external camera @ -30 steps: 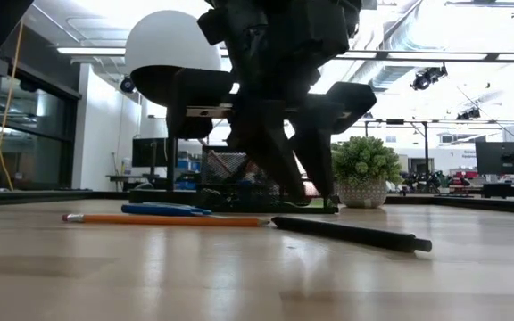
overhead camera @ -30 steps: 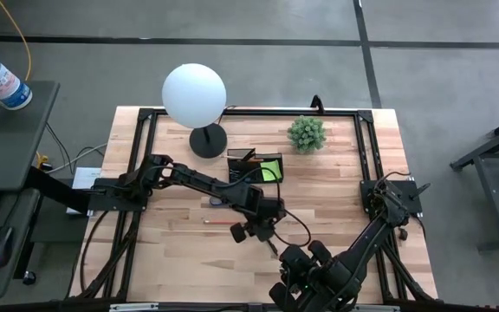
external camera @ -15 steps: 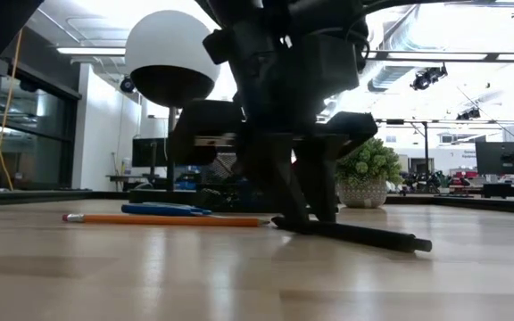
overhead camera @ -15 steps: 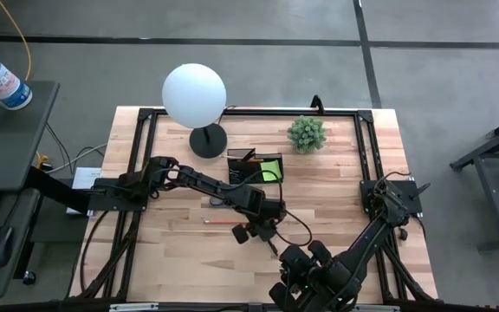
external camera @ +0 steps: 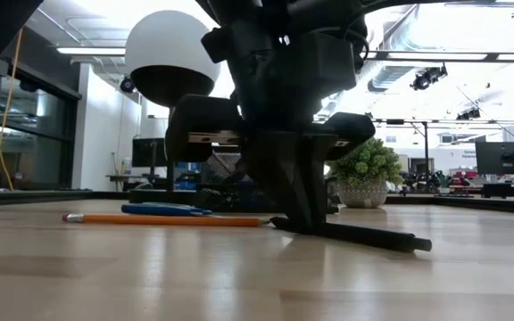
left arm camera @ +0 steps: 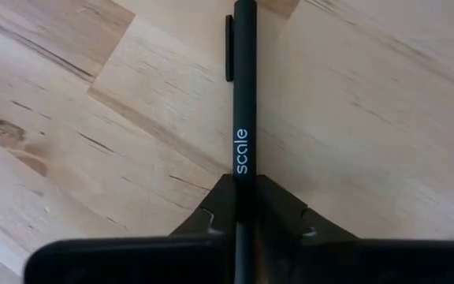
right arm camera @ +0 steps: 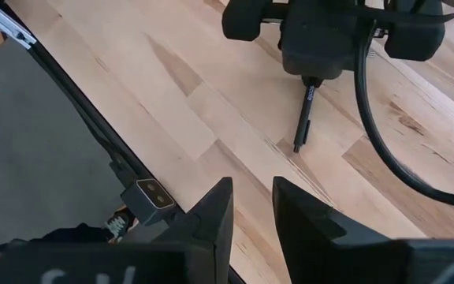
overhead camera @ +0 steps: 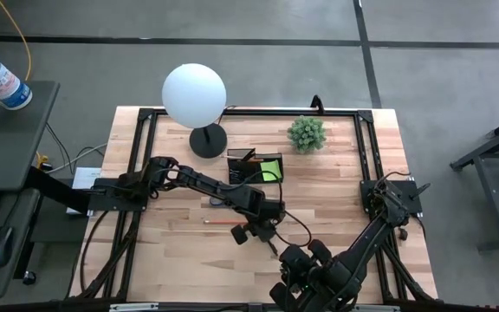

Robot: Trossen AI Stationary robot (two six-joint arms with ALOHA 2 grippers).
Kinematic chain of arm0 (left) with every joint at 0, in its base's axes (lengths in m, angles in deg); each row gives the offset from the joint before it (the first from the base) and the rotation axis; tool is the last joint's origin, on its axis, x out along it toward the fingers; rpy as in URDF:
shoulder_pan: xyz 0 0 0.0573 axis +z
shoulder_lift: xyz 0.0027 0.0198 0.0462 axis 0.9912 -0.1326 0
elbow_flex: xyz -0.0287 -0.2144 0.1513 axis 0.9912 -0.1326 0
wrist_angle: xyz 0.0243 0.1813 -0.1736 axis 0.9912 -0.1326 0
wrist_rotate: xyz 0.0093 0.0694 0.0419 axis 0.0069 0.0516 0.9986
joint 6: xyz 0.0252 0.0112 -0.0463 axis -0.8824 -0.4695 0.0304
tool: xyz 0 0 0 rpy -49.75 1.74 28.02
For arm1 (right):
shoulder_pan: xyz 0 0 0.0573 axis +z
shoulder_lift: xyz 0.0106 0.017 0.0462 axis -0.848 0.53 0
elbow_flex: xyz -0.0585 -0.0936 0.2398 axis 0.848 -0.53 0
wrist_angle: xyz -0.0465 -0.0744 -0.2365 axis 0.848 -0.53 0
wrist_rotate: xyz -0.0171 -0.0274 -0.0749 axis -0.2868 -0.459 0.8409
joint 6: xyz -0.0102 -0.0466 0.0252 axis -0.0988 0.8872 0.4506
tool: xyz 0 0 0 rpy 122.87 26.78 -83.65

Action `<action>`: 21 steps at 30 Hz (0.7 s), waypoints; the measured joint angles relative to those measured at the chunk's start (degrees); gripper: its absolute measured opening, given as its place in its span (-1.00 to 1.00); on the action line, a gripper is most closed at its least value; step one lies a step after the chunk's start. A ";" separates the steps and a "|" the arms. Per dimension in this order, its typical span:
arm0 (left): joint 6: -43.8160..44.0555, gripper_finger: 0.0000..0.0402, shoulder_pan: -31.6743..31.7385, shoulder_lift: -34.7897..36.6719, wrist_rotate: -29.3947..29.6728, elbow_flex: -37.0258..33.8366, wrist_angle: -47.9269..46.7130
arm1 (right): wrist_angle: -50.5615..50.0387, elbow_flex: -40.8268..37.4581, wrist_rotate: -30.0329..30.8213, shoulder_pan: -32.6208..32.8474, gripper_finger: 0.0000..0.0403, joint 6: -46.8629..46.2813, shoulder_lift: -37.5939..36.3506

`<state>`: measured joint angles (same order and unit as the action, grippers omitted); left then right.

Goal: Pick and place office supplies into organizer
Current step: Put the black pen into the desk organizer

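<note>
Claws meet pen at the middle of the wooden worktop (overhead camera: pixel 336 199): the left claw (external camera: pixel 300 214) stands low over the boards, its two dark fingers (left arm camera: pixel 286 207) pinched together on a slim black pen (left arm camera: pixel 244 95) that lies flat on the wood. The left wrist view shows the barrel running straight out from between the clenched fingers, white lettering reading "scale" along it and its clip to one side. From table height the pen's free end stretches away from the claw, resting on the boards.

Just beside it lies an orange pencil (external camera: pixel 163 219), and behind that a flat blue piece (external camera: pixel 166 209), apparently the scissors' handles. Further back, the black organizer (overhead camera: pixel 243 168) sits near the lamp base (overhead camera: pixel 207 141), with a lime-green sticky-note pad (overhead camera: pixel 271 170) in one compartment and an orange pencil end (overhead camera: pixel 253 159) showing in another. The white lamp globe (overhead camera: pixel 194 94) stands over the far left of the worktop, and a small potted plant (overhead camera: pixel 306 133) is near the far edge.

The right arm waits folded at the near edge, its claw (right arm camera: pixel 251 207) hanging above bare wood close to the worktop's black frame rail (right arm camera: pixel 93 118), its fingers parted with a narrow gap and nothing between them. From its wrist view, the left claw and the pen sit together ahead.
</note>
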<state>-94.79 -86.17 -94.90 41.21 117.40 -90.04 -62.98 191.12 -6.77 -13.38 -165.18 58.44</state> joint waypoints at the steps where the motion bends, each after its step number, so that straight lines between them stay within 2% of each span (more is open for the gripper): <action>1: 0.17 -0.95 0.00 0.10 0.18 0.09 -0.26 | 0.00 0.00 0.00 0.00 -0.59 0.00 -0.02; 13: 2.92 -0.98 0.35 -0.43 2.11 8.39 -10.85 | 0.11 0.00 -0.26 0.50 -0.59 -0.45 0.00; 21: 4.33 -0.99 2.55 -0.35 2.38 11.32 -14.88 | 0.62 0.00 -0.26 2.67 -0.59 -4.96 -0.02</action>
<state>-90.46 -83.62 -95.24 43.58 128.72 -104.92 -62.36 191.12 -7.03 -10.71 -170.14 58.42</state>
